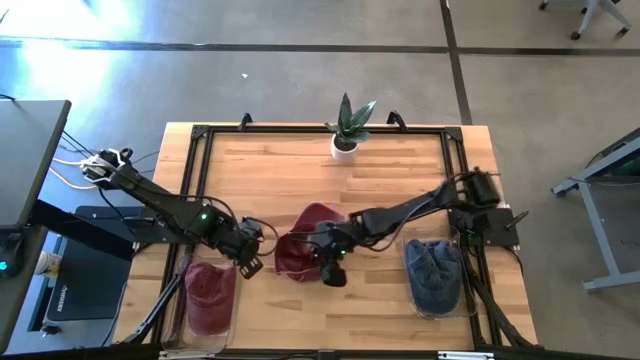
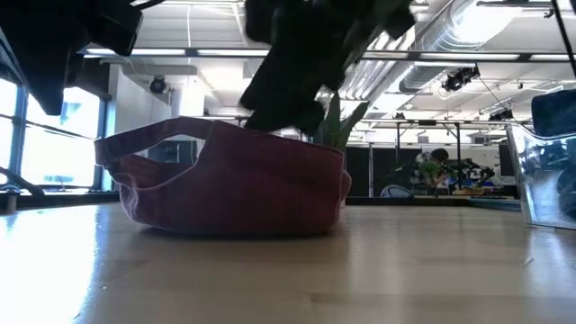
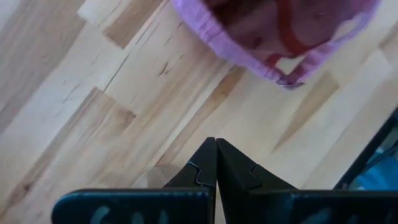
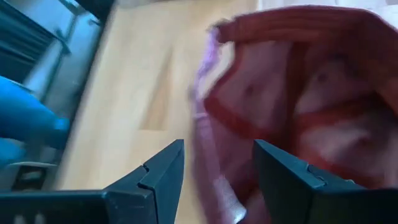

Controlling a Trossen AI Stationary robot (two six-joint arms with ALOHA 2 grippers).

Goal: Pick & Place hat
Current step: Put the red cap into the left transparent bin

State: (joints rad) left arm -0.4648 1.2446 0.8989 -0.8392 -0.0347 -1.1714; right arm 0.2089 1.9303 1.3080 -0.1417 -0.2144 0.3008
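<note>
Your red hat [image 1: 305,250] lies upside down at the counter's [image 1: 400,180] centre, just toward six o'clock. Your right hand [image 1: 330,268] hovers at its six o'clock rim, released, fingers apart, nothing held. Your left hand [image 1: 250,262] waits at nine o'clock, clenched and empty. It looks like soft, light cloth that'll fold, so pinch the rim. The wood is smooth; behind it, an open workshop.

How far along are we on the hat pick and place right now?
Done: a dark red hat sits in the left bin, a blue one in the right bin. In hand: the open right gripper is at the red hat mid-table, not gripping it. Left: grasp, lift, bin it. The left gripper waits shut beside it.
</note>
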